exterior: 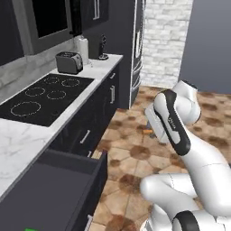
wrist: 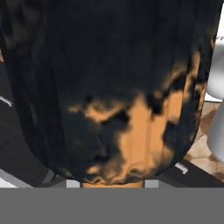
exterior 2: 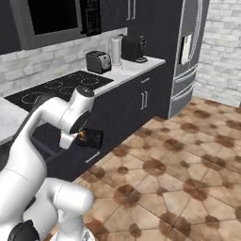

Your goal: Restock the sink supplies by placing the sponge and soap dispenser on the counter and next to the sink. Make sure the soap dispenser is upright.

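Tool clamped on soap dispenser, black-and-orange bottle pressed close against hand camera. In right base view, dispenser rides in tool over tiled floor, just in front of dark cabinets. Desk sits above and beyond tool; open drawer lies below it, sponge a green sliver at frame edge. Judged step: carrying dispenser. Next move calls for lifting onto desk beside sink, bottle upright.

We see flat, even rendered light in both base views, with faint shadows. In the hand view the soap dispenser looms dark, blotchy and blurred.
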Available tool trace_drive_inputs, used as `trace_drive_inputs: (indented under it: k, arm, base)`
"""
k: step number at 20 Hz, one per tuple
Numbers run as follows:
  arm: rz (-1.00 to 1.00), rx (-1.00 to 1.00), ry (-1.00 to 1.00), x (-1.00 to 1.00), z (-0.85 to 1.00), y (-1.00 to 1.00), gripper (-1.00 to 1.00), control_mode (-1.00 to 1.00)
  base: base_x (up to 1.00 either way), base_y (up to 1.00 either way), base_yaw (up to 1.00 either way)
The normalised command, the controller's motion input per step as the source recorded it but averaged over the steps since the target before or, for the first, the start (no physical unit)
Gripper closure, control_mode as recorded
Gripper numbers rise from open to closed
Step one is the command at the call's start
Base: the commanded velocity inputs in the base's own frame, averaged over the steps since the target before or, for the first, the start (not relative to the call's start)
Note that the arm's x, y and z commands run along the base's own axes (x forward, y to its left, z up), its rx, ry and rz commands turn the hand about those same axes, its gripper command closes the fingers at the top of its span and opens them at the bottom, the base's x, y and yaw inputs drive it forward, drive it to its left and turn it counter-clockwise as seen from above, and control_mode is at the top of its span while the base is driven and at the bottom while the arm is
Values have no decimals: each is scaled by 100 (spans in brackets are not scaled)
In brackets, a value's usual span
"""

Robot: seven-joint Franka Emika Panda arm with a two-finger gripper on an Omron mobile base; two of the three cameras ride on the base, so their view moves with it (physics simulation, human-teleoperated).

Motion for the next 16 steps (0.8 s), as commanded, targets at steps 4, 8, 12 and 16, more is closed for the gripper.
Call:
trace_drive_inputs:
  k: [4, 8, 12, 16]
  arm:
    - [0, 0, 0, 0, 0, 0, 100, 100]
    - [0, 0, 0, 0, 0, 0, 100, 100]
    - [0, 0, 0, 0, 0, 0, 100, 100]
    - [0, 0, 0, 0, 0, 0, 100, 100]
  base:
    - [0, 0, -72]
    - [0, 0, -71]
    - [3, -7, -66]
    - [9, -25, -59]
